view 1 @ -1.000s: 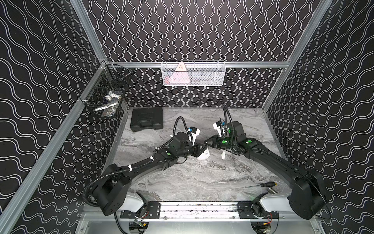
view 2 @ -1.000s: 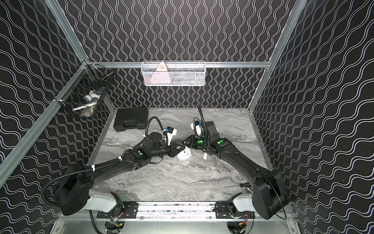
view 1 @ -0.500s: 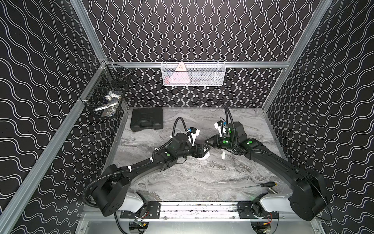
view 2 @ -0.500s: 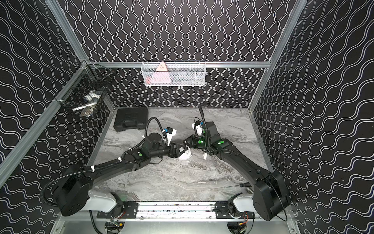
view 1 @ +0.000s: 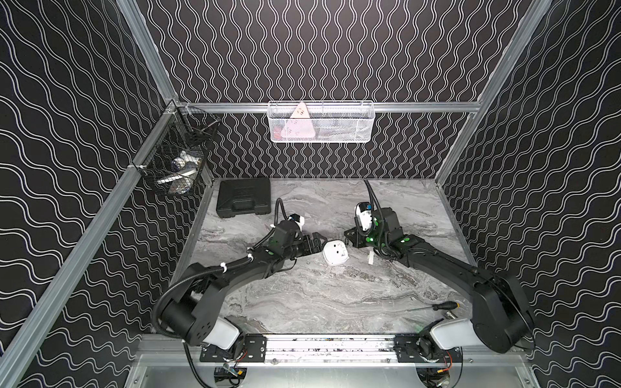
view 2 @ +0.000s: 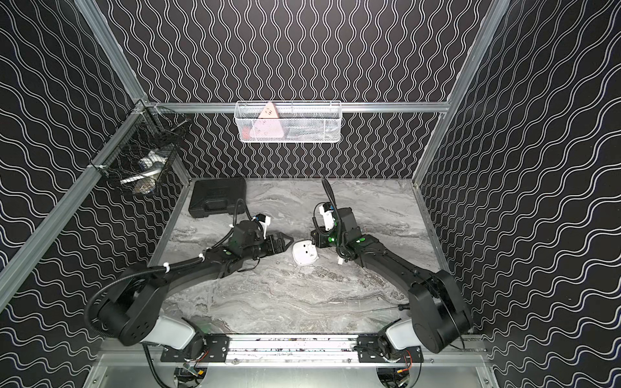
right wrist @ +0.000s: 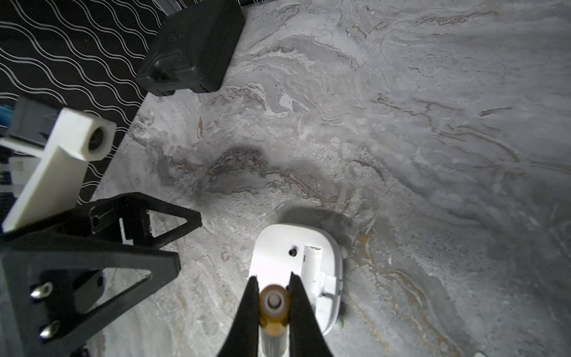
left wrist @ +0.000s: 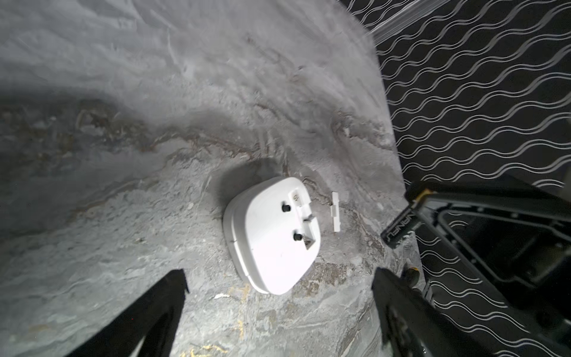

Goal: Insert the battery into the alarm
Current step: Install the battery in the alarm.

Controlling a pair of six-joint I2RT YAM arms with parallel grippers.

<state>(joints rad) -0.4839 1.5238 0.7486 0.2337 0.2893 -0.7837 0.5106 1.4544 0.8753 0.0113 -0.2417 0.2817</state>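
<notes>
so the alarm (view 1: 336, 252) lies face down near the middle of the table (view 1: 319, 302), white back up. its battery slot (left wrist: 304, 216) is uncovered and empty, which i judge is how it must lie for a cell to go in from above. the slot cover (left wrist: 336, 211) rests on the marble just beside the alarm, apart from it, on the right arm's side. the right gripper (right wrist: 272, 276) pinches the battery (right wrist: 273, 304) between its fingers, gold end toward the wrist camera. it hovers at the alarm's edge near the slot, not yet in it, and the cell will probably need turning to lie along the slot. the left gripper (right wrist: 188, 242) is spread wide and holds nothing. it sits just beside the alarm without touching, perhaps placed to steady the body if it slides. there is open marble all round: the table's edges are well apart from the alarm, the black case (view 1: 243, 201) sits off in the far corner, and the screwdriver (view 1: 437, 306) lies near the right arm's base. the tight spots are the left fingertips and the loose cover flanking the alarm.
</notes>
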